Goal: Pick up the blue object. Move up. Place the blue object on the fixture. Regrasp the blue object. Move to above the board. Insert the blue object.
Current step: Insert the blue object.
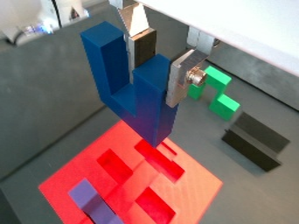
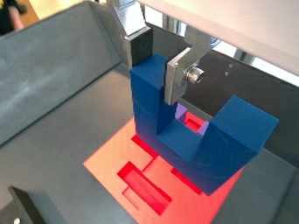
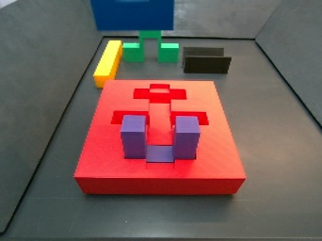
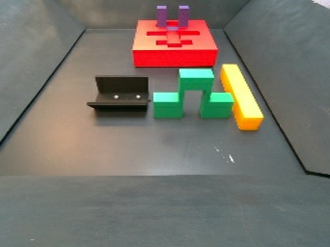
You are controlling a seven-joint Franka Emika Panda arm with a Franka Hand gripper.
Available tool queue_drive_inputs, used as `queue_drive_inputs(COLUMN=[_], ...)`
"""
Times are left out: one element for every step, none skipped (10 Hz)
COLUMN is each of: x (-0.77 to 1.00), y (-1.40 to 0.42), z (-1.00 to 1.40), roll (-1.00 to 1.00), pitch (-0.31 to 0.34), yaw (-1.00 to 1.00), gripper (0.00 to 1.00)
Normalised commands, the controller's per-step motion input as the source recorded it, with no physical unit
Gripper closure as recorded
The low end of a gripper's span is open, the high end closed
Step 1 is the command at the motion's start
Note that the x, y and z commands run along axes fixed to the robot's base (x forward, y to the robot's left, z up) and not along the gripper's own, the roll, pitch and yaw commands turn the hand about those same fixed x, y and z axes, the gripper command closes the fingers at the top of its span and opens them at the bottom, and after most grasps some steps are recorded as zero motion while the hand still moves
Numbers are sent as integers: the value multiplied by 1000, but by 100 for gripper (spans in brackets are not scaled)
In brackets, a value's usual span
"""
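Both wrist views look steeply down past the gripper (image 1: 156, 80) onto the board (image 1: 198, 188) — close in. The side views face each other across the floor, sharing board (image 3: 113, 169) and fixture (image 4: 119, 96) — the fixture at one o'clock in one, nine in its opposite.

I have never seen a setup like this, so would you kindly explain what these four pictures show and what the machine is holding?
This is a single robot arm ending in a two-fingered claw. Two pictures come from cameras on its wrist, looking down past the silver fingers. The other two come from cameras fixed beside the table.

The claw is shut on the blue object, a navy U-shaped block, and hangs above the board, a thick red slab with cut-outs. A side view catches only the block's lower part at the picture's upper edge.

A purple U-shaped block already sits in the board. On the grey floor beside it lie a green block, a yellow bar and the fixture, a dark bracket.
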Motion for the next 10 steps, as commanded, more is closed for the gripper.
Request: queue_drive_inputs(x=[11, 140, 231, 363, 574, 583, 500, 351, 294, 171], y=[57, 100, 14, 146, 237, 234, 286, 226, 234, 234], z=[-169, -286, -277, -380, -603, -843, -754, -537, -491, -494], roll=[-90, -17, 319, 279, 84, 23, -74, -166, -207, -144], pitch=[-500, -447, -84, -26, 0, 59, 209, 276, 264, 206], yaw=[0, 51, 11, 46, 91, 83, 40, 0, 0, 0], gripper=[100, 100, 100, 100, 100, 100, 100, 100, 100, 100])
